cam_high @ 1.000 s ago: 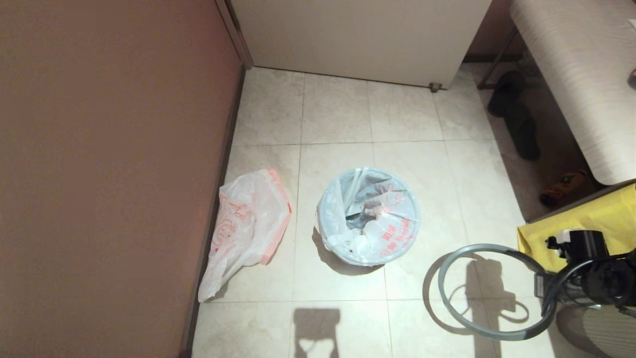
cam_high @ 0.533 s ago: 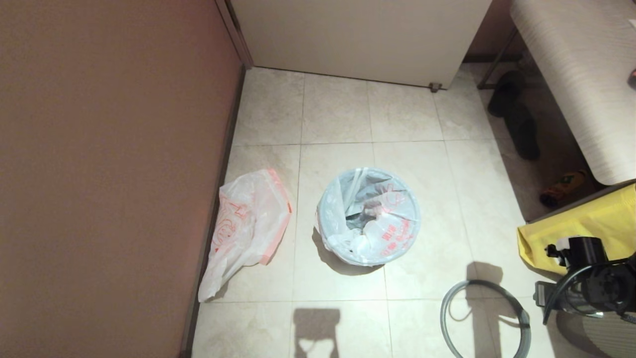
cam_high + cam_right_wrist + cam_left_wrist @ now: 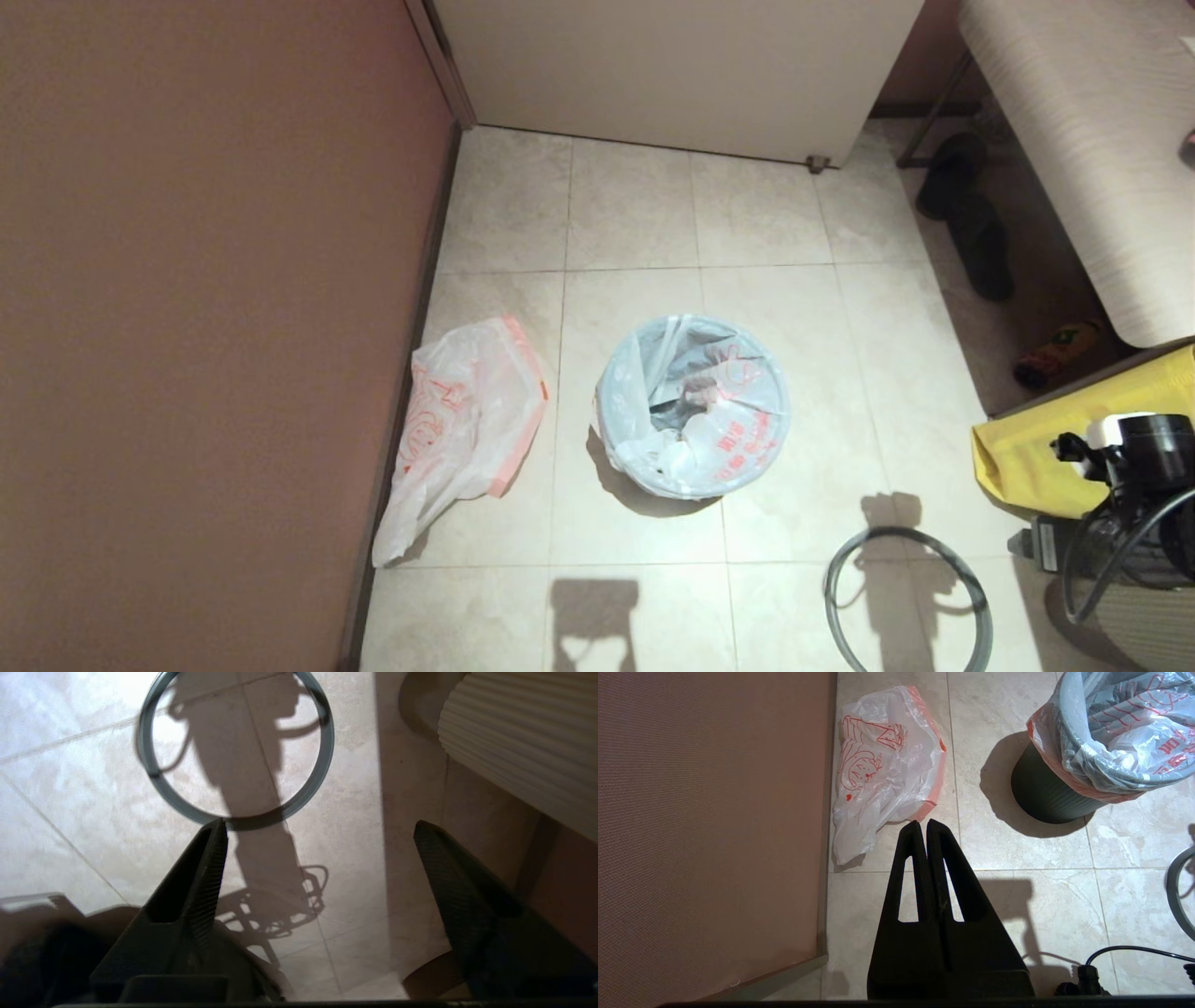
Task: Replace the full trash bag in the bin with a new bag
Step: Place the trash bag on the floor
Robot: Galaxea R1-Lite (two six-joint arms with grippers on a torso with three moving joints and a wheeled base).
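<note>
- Currently, the bin (image 3: 693, 407) stands upright on the tiled floor (image 3: 635, 215) near the centre of the head view, its black wall visible in the left wrist view.
- The full trash bag (image 3: 719, 411) sits inside the bin, its mouth folded out over the bin's top edge; red lettering and crumpled white contents show through.
- The new bag (image 3: 462, 434) lies flat on the floor at 9 o'clock from the bin, apart from it and just beside the brown wall (image 3: 205, 327); its pale-orange hem band faces the bin.
- The grey hoop rim (image 3: 904, 602) lies on the floor at 4 o'clock from the bin, well apart from it and partly cut off by the frame edge.
- Right gripper (image 3: 320, 835): claw spread wide, holding nothing, above the floor with the hoop rim beyond its fingertips. The arm shows at the 4 o'clock edge of the head view, in front of a yellow bag (image 3: 1074, 439).
- Left gripper (image 3: 923, 826): claw fully closed, fingers pressed together, holding nothing, pointing at the floor close to the lower end of the new bag.
</note>
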